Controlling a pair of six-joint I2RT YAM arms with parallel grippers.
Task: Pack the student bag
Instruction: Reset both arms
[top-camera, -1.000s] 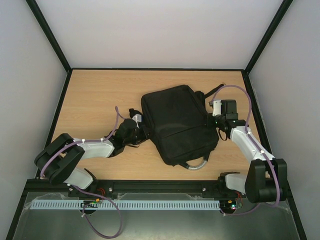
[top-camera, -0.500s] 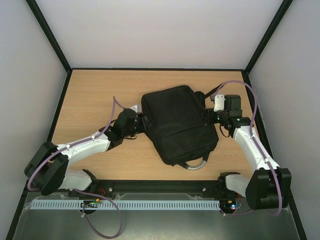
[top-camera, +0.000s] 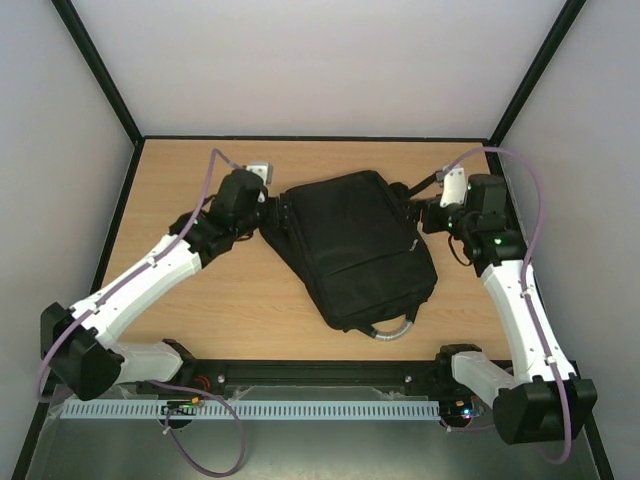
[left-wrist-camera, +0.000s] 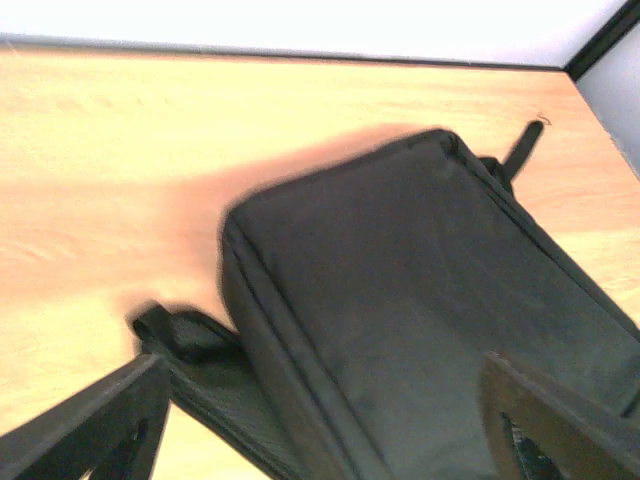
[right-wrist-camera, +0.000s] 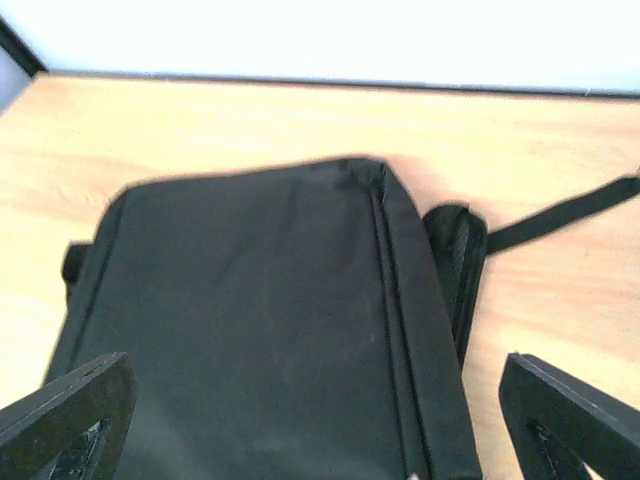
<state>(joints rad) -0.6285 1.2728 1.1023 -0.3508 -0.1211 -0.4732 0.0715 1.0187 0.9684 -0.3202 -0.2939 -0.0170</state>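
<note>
Lying flat on table (top-camera: 330, 160): student bag (top-camera: 355, 245)

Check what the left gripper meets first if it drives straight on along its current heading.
The student bag: its black face and near edge lie dead ahead of the left gripper, whose jaws are open. The gap before contact is unclear.

The light wood-grain counter (top-camera: 180, 190), bordered by a black frame, carries one item: the student bag (top-camera: 355, 245), a large black fabric backpack. It lies flat near the middle, turned at an angle to the counter's edges. Its grey looped handle (top-camera: 393, 330) points toward the near edge. A thin black strap (right-wrist-camera: 570, 213) trails across the bare wood beside the bag's far end.
</note>
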